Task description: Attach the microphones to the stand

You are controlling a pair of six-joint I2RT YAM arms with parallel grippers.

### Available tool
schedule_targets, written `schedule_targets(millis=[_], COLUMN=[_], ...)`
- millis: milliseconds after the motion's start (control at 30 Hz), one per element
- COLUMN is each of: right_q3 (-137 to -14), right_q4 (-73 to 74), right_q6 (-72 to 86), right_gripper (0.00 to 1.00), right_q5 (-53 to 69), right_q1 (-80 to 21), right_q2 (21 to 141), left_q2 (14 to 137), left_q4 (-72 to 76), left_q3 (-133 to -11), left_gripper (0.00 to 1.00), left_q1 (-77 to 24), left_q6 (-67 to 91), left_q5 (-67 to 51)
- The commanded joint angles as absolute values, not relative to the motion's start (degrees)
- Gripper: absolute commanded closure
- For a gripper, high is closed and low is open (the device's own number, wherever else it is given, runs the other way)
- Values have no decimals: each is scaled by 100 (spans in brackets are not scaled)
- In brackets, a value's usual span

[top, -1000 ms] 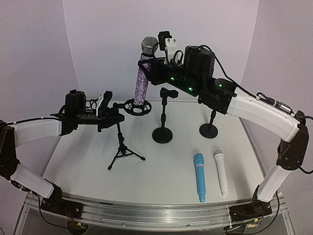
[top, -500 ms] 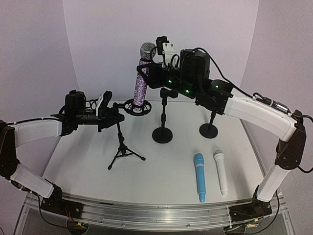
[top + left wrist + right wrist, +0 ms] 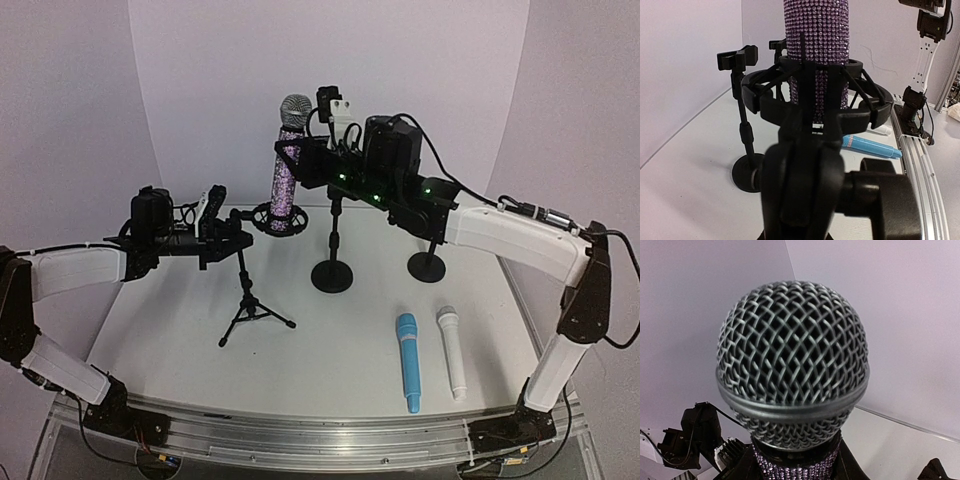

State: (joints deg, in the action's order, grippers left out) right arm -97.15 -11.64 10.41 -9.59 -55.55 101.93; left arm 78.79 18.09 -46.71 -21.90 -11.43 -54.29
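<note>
The right hand point(image 3: 306, 160) grips the glittery microphone point(image 3: 287, 170) upright, its foot sunk in the ring mount point(image 3: 262, 222) of the tripod stand point(image 3: 244, 300), which the left hand point(image 3: 224, 233) clamps. One is nearly seated. The blue microphone point(image 3: 407, 362) and white microphone point(image 3: 453, 352) lie on the table point(image 3: 180, 340), near right, unattached.

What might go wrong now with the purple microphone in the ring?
Only the lower end of the glittery purple microphone with the silver mesh head is inside the black ring mount; if the right end effector opens, it may lean out.
The ring hangs beside the small black tripod stand, not over its legs; if the left end effector releases, the stand may tip.
</note>
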Motion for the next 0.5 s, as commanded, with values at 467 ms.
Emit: schedule_targets(millis=[467], right_q3=[-8551], right_q4=[-1536], right_q6=[667], right_gripper=[100], right_q5=[-488], right_q1=[-5623], right_q2=[10362], left_q2=[7796], left_q4=[2135], left_q3=[-4625], left_gripper=[100], left_q1=[-2201], left_q6=[-561], left_q5=[-5556])
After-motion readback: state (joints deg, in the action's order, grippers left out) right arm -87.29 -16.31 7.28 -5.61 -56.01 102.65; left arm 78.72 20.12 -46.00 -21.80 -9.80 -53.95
